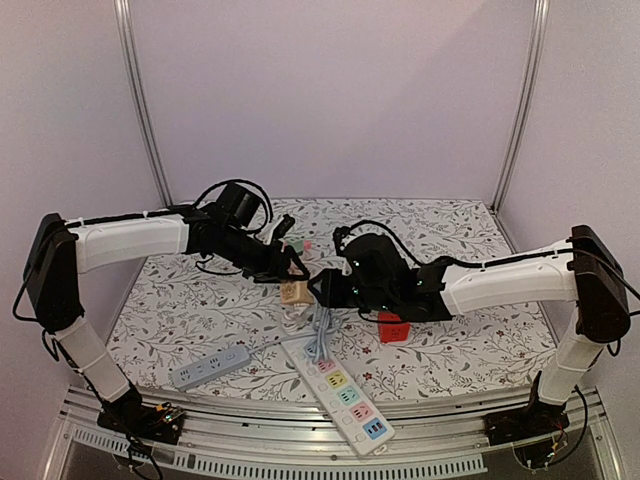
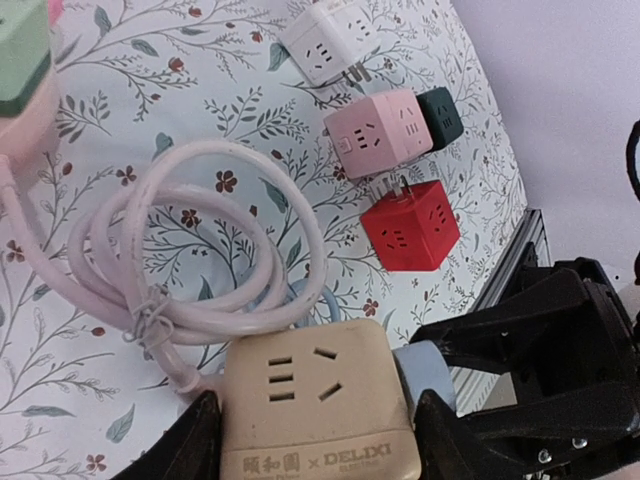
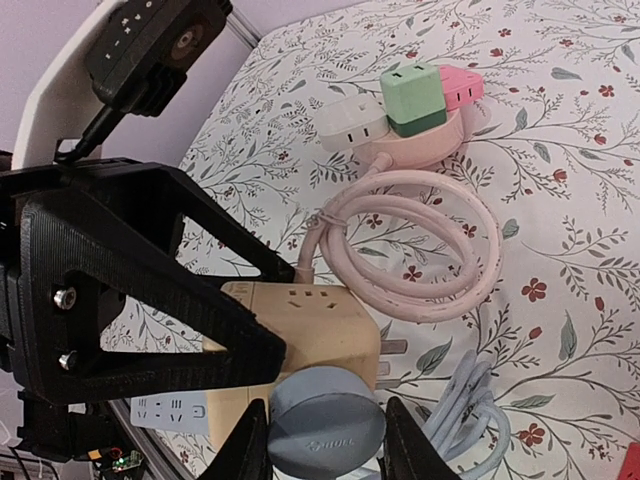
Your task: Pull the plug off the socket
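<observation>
The left gripper (image 2: 318,445) stands about half open, its fingers (image 2: 195,445) pressed on both sides of the beige socket (image 2: 315,405). The right gripper (image 3: 325,450) is closed narrower on the round grey plug (image 3: 325,430), one finger on each side. The plug sits flush against the socket's side, with no gap showing, over the middle of the floral table (image 1: 450,350). A coiled pink cable (image 2: 200,250) lies just beside the socket. A red cube (image 2: 410,225) sits near it, and a white strip (image 1: 348,395) lies toward the near edge.
</observation>
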Controlling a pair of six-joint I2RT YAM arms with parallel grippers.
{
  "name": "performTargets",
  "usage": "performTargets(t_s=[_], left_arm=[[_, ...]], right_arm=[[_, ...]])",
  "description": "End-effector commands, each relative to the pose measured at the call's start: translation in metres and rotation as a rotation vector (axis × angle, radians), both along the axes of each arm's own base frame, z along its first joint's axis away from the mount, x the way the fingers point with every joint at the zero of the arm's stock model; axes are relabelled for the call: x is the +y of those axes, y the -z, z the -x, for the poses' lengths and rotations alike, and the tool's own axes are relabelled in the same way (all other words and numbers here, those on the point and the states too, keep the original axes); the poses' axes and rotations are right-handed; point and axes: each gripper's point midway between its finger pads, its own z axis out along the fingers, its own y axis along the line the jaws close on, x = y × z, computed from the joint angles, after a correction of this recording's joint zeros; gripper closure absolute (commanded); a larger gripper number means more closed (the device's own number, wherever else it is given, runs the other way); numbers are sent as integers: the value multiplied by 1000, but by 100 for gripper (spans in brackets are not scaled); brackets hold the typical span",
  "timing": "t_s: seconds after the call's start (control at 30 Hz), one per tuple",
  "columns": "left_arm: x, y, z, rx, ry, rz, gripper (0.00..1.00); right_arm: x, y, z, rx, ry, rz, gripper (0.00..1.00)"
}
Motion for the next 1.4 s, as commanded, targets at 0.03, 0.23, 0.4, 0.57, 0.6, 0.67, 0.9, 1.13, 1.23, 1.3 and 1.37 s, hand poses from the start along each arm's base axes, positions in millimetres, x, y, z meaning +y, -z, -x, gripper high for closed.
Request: performTargets(t_s=[0.03,0.23,0.4,0.57,0.6,0.67,0.9,1.13,1.23,1.3,1.37], left_arm=[[12,23,-1,10,-14,-69,66],[19,30,-7,-16,-33,-126,66],[20,32,-10,-20,-38,-138,67],[17,27,-8,-26,-22,-115,67],[14,22,-6,-30,-11,-91,67],[11,15,-6,-49,-6,-59,67],[11,0,-5,-73,-4,-28,67],[12,-5,-4,-72,-14,-24,67],[12,-5,-3,-71,-8,-24,67],[12,-7,-3,-77,-8,-22,67],[9,-8,-3,-75,0,-8,67]], right_arm=[[11,-48,8,-69,-36,-116,100],[19,-62,25,-203,-30,20,99],[24,-57,24,-213,-32,76,95],[17,-52,22,-211,-21,105,72],[16,-54,20,-210,-22,102,63],[12,-57,18,-208,-15,94,46],[-15,-68,13,-236,28,99,8],[-38,-59,3,-120,53,24,1],[-34,-59,6,-103,8,13,1],[-27,-56,7,-58,-31,-16,1],[-20,-57,7,-33,-64,-32,1]])
